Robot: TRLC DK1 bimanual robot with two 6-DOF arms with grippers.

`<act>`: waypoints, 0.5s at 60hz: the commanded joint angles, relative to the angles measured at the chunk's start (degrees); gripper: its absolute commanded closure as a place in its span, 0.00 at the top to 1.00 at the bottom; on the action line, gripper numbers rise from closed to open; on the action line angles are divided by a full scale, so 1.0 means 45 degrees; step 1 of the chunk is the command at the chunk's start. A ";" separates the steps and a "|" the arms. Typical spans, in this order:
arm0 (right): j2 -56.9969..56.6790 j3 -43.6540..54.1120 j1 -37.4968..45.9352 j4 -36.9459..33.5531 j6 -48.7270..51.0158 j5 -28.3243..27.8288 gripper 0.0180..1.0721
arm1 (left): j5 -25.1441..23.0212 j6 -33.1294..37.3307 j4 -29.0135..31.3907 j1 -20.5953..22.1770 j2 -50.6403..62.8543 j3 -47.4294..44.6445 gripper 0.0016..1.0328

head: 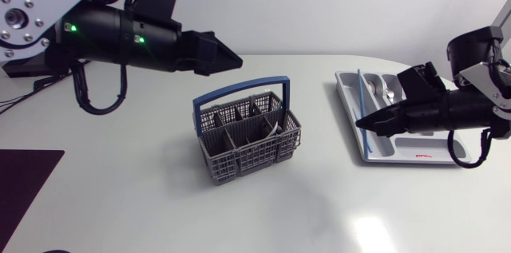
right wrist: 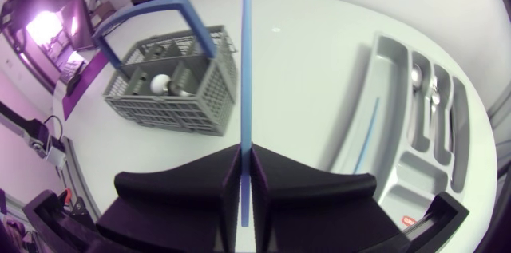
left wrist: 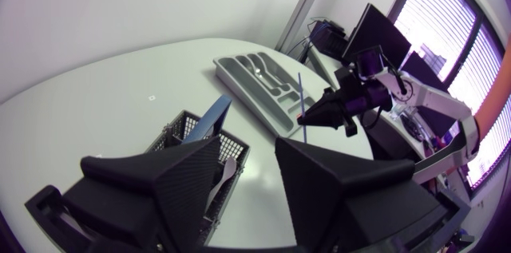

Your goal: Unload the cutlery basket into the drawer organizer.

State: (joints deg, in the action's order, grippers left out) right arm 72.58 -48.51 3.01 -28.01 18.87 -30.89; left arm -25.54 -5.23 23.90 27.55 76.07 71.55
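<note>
Between wedge fingers point(right wrist: 180, 197) sits a slim blue rod point(right wrist: 246, 61).

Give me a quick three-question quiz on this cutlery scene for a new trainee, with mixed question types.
1. True or false: the right gripper is shut on a blue stick.
2. What colour is the handle of the basket? A red, B blue, C green.
3. Fill in: the left gripper, above the basket, is ____ (open or shut).
Key: 1 true; 2 B; 3 open.
</note>
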 commanded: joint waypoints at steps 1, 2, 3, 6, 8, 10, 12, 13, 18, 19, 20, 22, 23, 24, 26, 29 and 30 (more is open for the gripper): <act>0.0962 -0.0001 0.0738 0.0306 0.0396 0.0420 0.05 | 0.0734 0.0616 0.0372 0.0694 0.0458 0.0272 0.45; 0.1216 -0.0079 0.0895 0.0482 0.0376 0.0694 0.05 | 0.0910 0.0675 0.0411 0.0850 0.0517 0.0272 0.45; 0.1372 -0.0138 0.0953 0.0560 0.0357 0.0889 0.05 | 0.1183 0.0714 0.0431 0.1007 0.0575 0.0233 0.44; 0.2056 -0.0352 0.1207 0.0892 0.0279 0.1494 0.05 | 0.1750 0.0831 0.0470 0.1397 0.0732 0.0155 0.41; 0.2485 -0.0489 0.1324 0.1107 0.0220 0.1748 0.05 | 0.2023 0.0870 0.0470 0.1651 0.0810 0.0096 0.41; 0.3052 -0.0665 0.1461 0.1342 0.0083 0.2100 0.05 | 0.2336 0.0890 0.0529 0.1905 0.0907 0.0077 0.41; 0.3638 -0.0860 0.1598 0.1635 -0.0073 0.2373 0.05 | 0.2785 0.1007 0.0646 0.2217 0.1161 0.0096 0.41; 0.3755 -0.0899 0.1637 0.1674 -0.0093 0.2412 0.05 | 0.2883 0.1027 0.0665 0.2296 0.1220 0.0096 0.41; 0.4614 -0.1329 0.1793 0.1908 -0.0268 0.2764 0.06 | 0.3468 0.1085 0.0724 0.2706 0.1610 0.0233 0.41; 0.4712 -0.1388 0.1793 0.1947 -0.0307 0.2803 0.06 | 0.3586 0.1105 0.0763 0.2784 0.1669 0.0272 0.41; 0.4888 -0.1485 0.1832 0.2045 -0.0405 0.2901 0.06 | 0.3781 0.1144 0.0783 0.2921 0.1786 0.0331 0.41; 0.5200 -0.1661 0.1852 0.2142 -0.0483 0.3018 0.06 | 0.4152 0.1163 0.0802 0.3116 0.2021 0.0448 0.40; 0.5298 -0.1739 0.1871 0.2142 -0.0503 0.3076 0.06 | 0.4211 0.1163 0.0802 0.3155 0.2060 0.0467 0.40; 0.5415 -0.1798 0.1871 0.2162 -0.0561 0.3096 0.06 | 0.4426 0.1163 0.0841 0.3272 0.2255 0.0565 0.38; 0.5630 -0.1915 0.1910 0.2201 -0.0639 0.3174 0.06 | 0.4543 0.1163 0.0841 0.3409 0.2411 0.0624 0.37; 0.5923 -0.2052 0.1910 0.2338 -0.0678 0.3448 0.06 | 0.5168 0.1241 0.0861 0.3800 0.2763 0.0780 0.37; 0.5981 -0.2071 0.1910 0.2377 -0.0737 0.3506 0.06 | 0.5304 0.1261 0.0861 0.3858 0.2821 0.0800 0.37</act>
State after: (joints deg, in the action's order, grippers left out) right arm 96.82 -55.96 11.11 -18.83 17.12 -16.43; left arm -3.90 -0.99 27.18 42.92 86.19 72.75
